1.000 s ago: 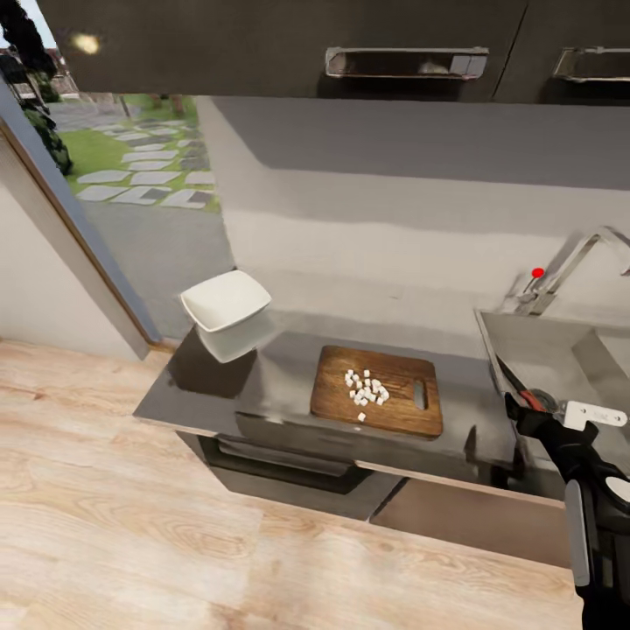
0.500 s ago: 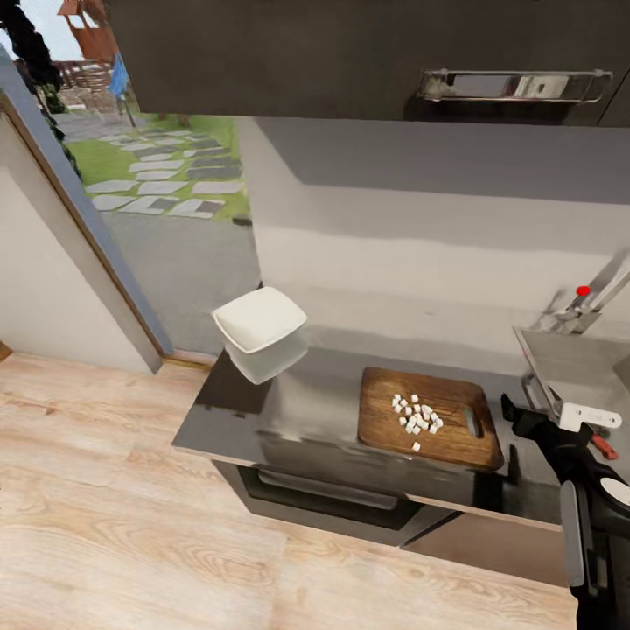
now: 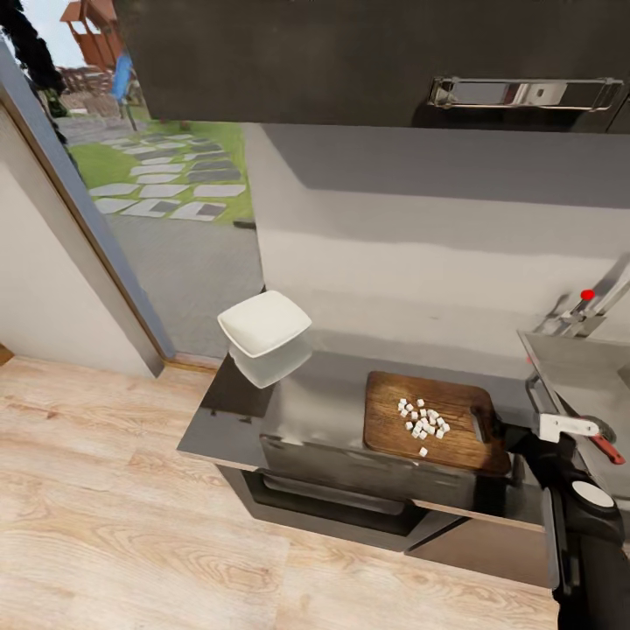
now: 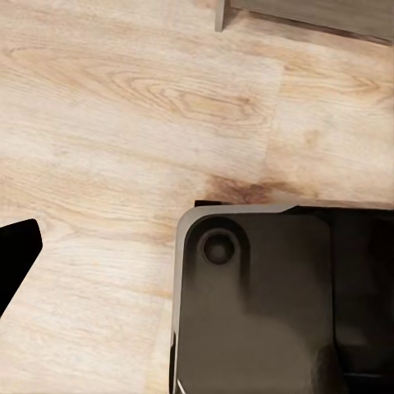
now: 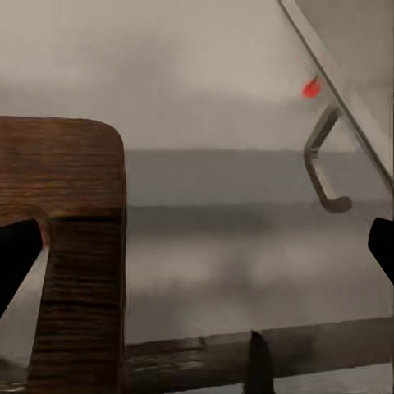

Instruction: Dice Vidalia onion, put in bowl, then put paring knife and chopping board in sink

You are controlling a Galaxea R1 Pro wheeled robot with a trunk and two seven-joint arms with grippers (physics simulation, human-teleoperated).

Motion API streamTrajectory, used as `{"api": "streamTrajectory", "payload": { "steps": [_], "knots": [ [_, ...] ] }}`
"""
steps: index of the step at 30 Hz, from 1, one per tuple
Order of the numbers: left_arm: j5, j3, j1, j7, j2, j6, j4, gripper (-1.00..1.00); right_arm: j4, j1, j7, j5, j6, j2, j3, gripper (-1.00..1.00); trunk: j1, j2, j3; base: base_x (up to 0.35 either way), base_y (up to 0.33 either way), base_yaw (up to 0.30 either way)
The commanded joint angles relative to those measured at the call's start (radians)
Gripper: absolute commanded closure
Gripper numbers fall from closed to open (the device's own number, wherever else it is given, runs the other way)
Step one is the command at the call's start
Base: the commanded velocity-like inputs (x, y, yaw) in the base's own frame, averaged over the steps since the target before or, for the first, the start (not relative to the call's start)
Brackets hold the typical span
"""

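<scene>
Glossy grey countertop [image 3: 332, 394] above pale wood floor [image 3: 105, 490].

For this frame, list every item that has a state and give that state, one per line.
chopping board: flat on the countertop, carrying the diced onion.
diced onion: heaped on the board, one piece apart near its front edge.
bowl: upright, empty.
paring knife: lying in the sink.
right gripper: open, empty, at the board's end.

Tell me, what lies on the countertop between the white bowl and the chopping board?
Nothing. In the head view, the stretch of grey countertop between the bowl and the chopping board is bare; it shows only the bowl's reflection.
</scene>
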Motion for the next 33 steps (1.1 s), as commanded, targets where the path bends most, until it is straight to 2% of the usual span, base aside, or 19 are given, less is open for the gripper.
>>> {"api": "streamTrajectory", "payload": {
  "steps": [1, 3, 7, 19, 33],
  "knots": [
    [0.01, -0.007, 0.0, 0.005, 0.002, -0.002, -0.001, -1.0, -0.002, -0.001, 0.014, 0.031, 0.004, 0.006, -0.003, -1.0, 0.001, -0.002, -0.002, 0.0, 0.0, 0.0],
    [0.01, -0.007, 0.0, 0.005, 0.002, -0.002, -0.002, -1.0, -0.001, -0.001, 0.061, 0.057, 0.004, 0.011, -0.003, -1.0, 0.001, -0.002, -0.002, 0.0, 0.0, 0.0],
    [0.01, -0.007, 0.0, 0.005, 0.002, -0.002, -0.001, -1.0, -0.002, -0.001, 0.11, 0.067, 0.004, 0.013, -0.004, -1.0, 0.001, -0.002, -0.001, 0.0, 0.0, 0.0],
    [0.01, -0.007, 0.0, 0.005, 0.002, -0.002, -0.001, -1.0, -0.003, -0.001, 0.118, 0.067, 0.005, 0.013, -0.004, -1.0, 0.001, -0.002, -0.002, 0.0, 0.0, 0.0],
    [0.01, -0.007, 0.0, 0.005, 0.001, 0.0, 0.0, -1.0, -0.002, -0.001, 0.118, 0.067, 0.007, 0.013, -0.004, -1.0, 0.001, -0.002, -0.021, 0.0, -0.018, 0.0]
  ]
}}
